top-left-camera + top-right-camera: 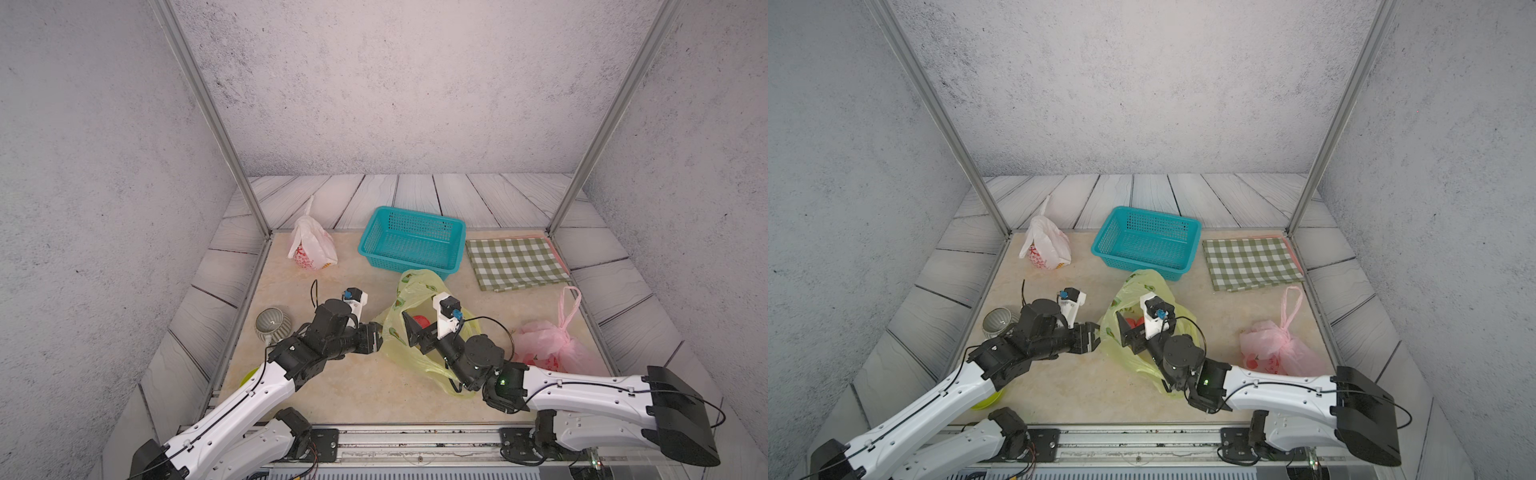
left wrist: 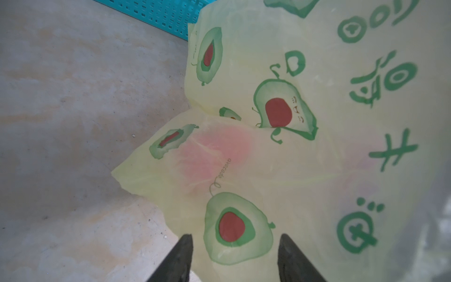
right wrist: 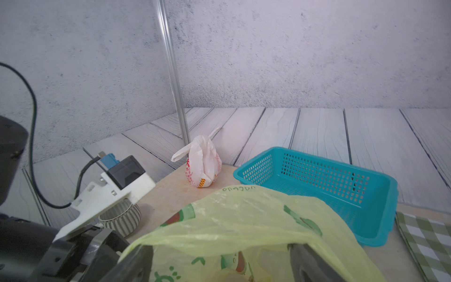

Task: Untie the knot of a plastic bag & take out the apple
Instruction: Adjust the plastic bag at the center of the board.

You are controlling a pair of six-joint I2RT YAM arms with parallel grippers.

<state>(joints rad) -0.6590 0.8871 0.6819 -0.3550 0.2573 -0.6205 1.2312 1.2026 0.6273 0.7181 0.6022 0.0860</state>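
Reaching in: knot looking undone; the right gripper (image 1: 415, 329) is sitting in the yellow bag (image 1: 417, 286) mouth, jaws wide, holding nothing.
Bag side: the left gripper (image 1: 376, 337) is waiting at 9 o'clock, jaws apart, empty.
Fruit: the apple (image 1: 422, 321) is lying inside, well below the right gripper.
Next: closing 2 jaws on it, avoiding film.

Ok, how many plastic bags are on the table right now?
3: a white printed bag at the back left, the yellow-green avocado-print bag in the middle, and a pink bag on the right. The arms might hide another.
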